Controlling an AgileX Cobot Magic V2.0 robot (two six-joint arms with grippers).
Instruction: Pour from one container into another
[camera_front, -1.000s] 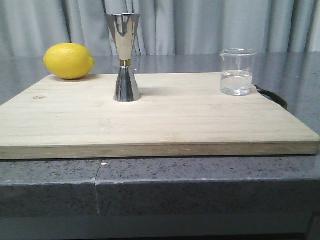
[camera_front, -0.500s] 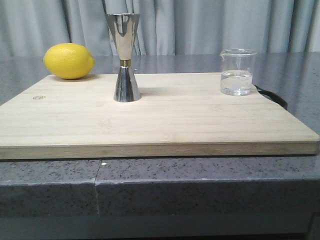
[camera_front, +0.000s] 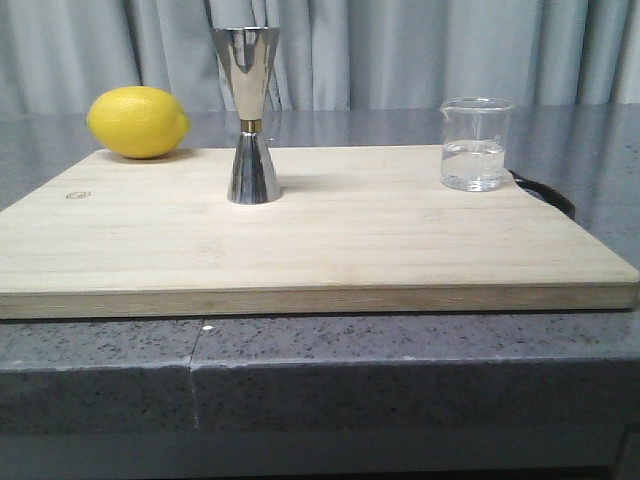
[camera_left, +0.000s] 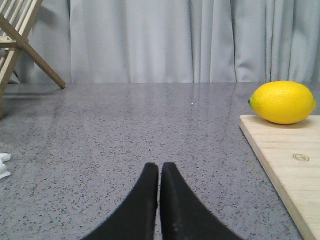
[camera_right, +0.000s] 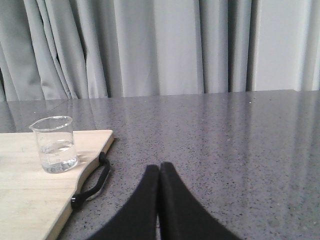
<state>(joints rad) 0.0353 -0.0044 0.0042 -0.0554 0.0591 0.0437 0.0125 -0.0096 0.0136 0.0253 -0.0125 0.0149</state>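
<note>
A small clear glass beaker (camera_front: 475, 144), about half full of clear liquid, stands at the back right of the wooden cutting board (camera_front: 330, 240); it shows too in the right wrist view as the beaker (camera_right: 54, 144). A tall steel hourglass jigger (camera_front: 249, 114) with a gold waist band stands upright at the board's back middle-left. Neither gripper shows in the front view. My left gripper (camera_left: 159, 167) is shut and empty over grey counter left of the board. My right gripper (camera_right: 159, 168) is shut and empty over counter right of the board, apart from the beaker.
A yellow lemon (camera_front: 137, 122) rests at the board's back left corner, also the lemon (camera_left: 283, 102) in the left wrist view. A black strap handle (camera_right: 92, 182) hangs off the board's right edge. A wooden rack (camera_left: 20, 35) stands far left. Grey curtains hang behind.
</note>
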